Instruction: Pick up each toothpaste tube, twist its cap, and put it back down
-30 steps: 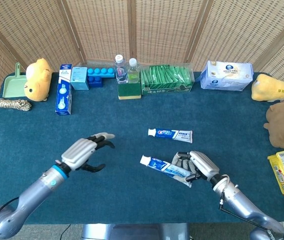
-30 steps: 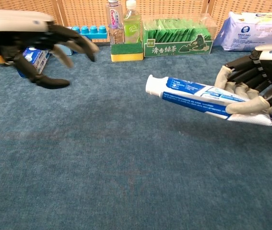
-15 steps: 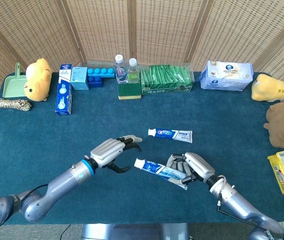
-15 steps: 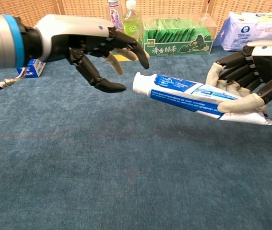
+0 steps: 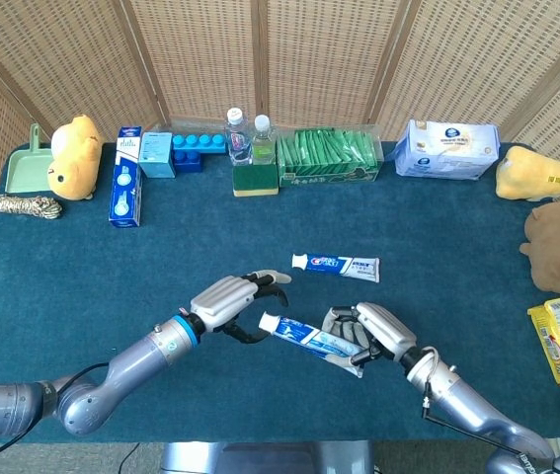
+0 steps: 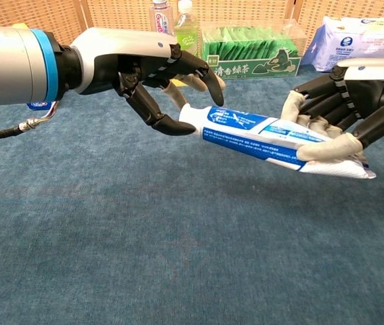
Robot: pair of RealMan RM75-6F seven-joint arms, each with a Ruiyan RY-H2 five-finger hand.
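Toothpaste tube (image 6: 273,137) is held aloft above the table by right hand (image 6: 344,112); left hand (image 6: 152,74), fingers apart around its cap, should be closed squarely before twisting

We see a glossy plastic tube (image 6: 259,135) between smooth black-and-silver hands (image 6: 154,68) (image 6: 344,101), over matt, napped blue cloth (image 6: 178,257); at upper frame, a woven cane screen (image 5: 309,59).
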